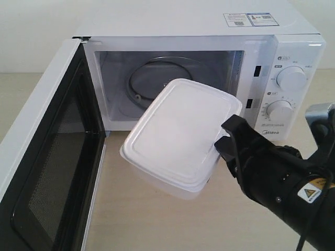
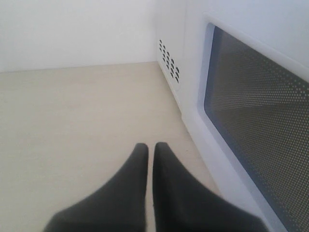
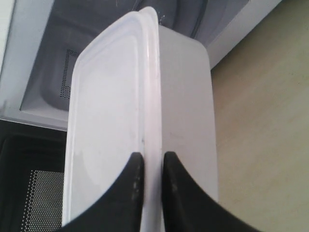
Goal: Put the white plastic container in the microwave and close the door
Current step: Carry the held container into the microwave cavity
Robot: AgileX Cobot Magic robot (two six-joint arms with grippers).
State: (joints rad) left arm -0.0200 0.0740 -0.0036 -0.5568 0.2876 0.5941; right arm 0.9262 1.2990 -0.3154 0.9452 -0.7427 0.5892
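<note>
**Before the open microwave: container in the right gripper's pinch**

Just in front of the oven cavity, the white plastic container (image 1: 178,136) hangs tilted above the pale tabletop (image 1: 157,225), lid facing up and toward the camera, its far corner overlapping the opening in the exterior view. It is not yet inside. The right gripper (image 1: 226,137) has its black fingers clamped on the container's lid rim at the right-hand end; the right wrist view shows the rim caught between the two fingertips.

Behind the box, the Midea microwave (image 1: 157,21) stands with its door (image 1: 57,157) swung wide to the left, black inner frame showing. The glass turntable (image 1: 162,65) lies bare in the cavity. Two round dials (image 1: 291,78) sit on the right panel.

Over on the left, the left gripper (image 2: 149,147) hovers above the table beside the door's outer face, its fingers drawn together with only a sliver between them, holding nothing.
</note>
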